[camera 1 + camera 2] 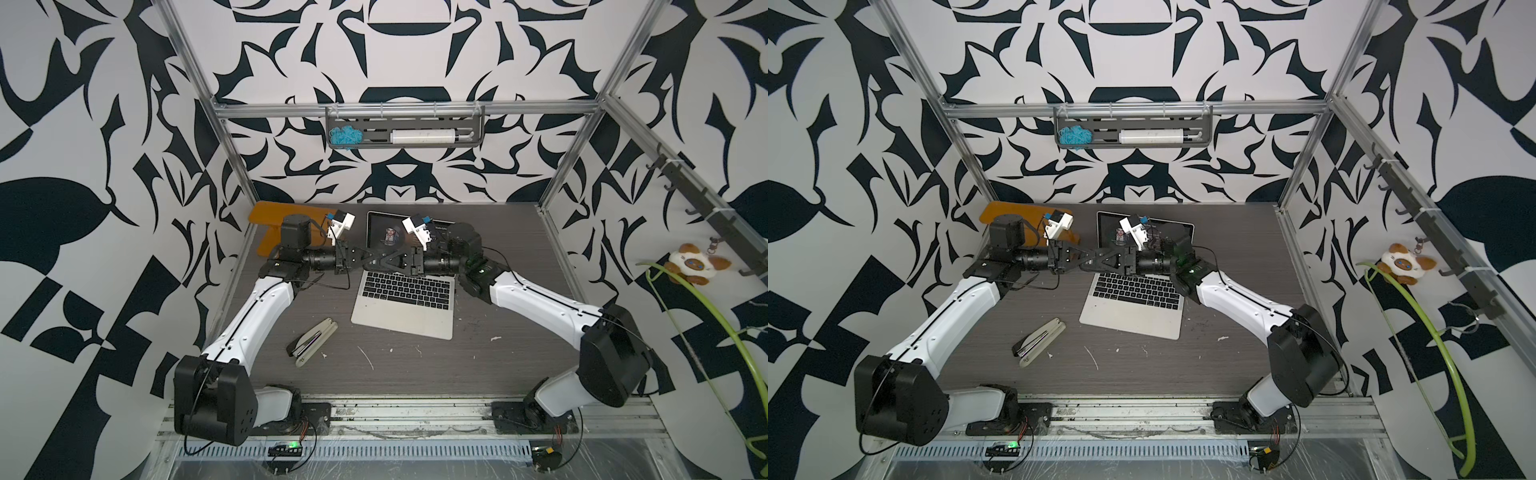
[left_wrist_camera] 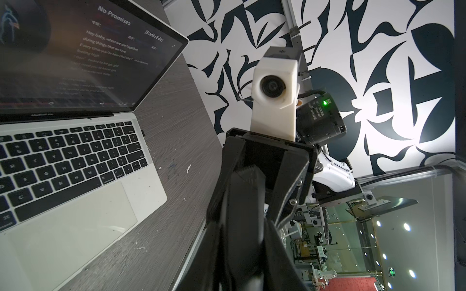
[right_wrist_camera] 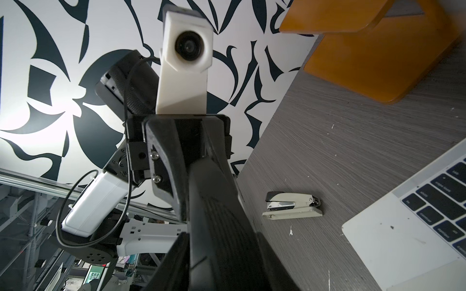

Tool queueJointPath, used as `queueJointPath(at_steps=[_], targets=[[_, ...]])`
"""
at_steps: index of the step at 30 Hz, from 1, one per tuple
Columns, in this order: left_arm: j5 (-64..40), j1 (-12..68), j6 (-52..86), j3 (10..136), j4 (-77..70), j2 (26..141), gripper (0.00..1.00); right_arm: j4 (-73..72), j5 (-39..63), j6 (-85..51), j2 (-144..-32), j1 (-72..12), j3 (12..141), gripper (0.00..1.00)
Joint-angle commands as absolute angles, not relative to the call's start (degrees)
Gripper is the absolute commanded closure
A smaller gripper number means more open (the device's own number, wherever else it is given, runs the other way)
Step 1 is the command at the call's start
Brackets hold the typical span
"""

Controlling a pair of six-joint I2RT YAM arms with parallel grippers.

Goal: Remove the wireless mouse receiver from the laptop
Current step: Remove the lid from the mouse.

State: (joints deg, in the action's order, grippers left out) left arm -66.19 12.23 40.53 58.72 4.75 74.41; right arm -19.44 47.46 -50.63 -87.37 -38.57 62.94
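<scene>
The open silver laptop (image 1: 403, 318) (image 1: 1133, 320) sits at mid-table with its screen lit. In the left wrist view a tiny dark stub, the wireless mouse receiver (image 2: 143, 132), sticks out of the laptop's (image 2: 75, 239) right edge near the hinge. Both arms hover tip to tip above the laptop's back left corner, the fingers overlapping. A black elongated object, apparently a computer mouse (image 2: 242, 201) (image 3: 216, 226), lies between both pairs of jaws. My left gripper (image 1: 382, 258) (image 1: 1098, 258) is shut on it. My right gripper (image 1: 368, 266) (image 1: 1086, 266) is part open around it from the opposite end.
A beige and black stapler (image 1: 311, 340) (image 3: 292, 206) lies left of the laptop. An orange wooden stand (image 1: 270, 226) (image 3: 378, 50) sits at the back left. A grey tray (image 1: 405, 143) hangs on the back rail. A plush toy (image 1: 690, 266) hangs at the right.
</scene>
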Motion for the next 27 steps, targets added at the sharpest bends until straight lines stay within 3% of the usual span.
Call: queueJointPath(at_steps=[1,8,13,18,27], targets=[[-69.18,12.38,41.6,59.94,3.96,74.09,1.0,-21.76,47.67,-49.14,-85.74,-38.59,64.06,0.65],[-69.6,12.38,42.98,59.21,2.86,74.68,1.0,-22.62,47.87,-50.01,-86.18,-38.56,64.42,0.66],[-69.34,12.39,45.47,57.64,0.42,75.18,1.0,-22.8,47.75,-50.28,-86.33,-38.51,64.38,0.37],[-69.85,12.39,46.49,56.89,-0.73,76.52,1.0,-22.38,47.22,-50.75,-84.88,-37.59,63.32,0.22],[-70.16,12.37,44.78,56.71,0.51,78.04,1.0,-7.53,42.74,-46.9,-81.06,-34.87,62.86,0.21]])
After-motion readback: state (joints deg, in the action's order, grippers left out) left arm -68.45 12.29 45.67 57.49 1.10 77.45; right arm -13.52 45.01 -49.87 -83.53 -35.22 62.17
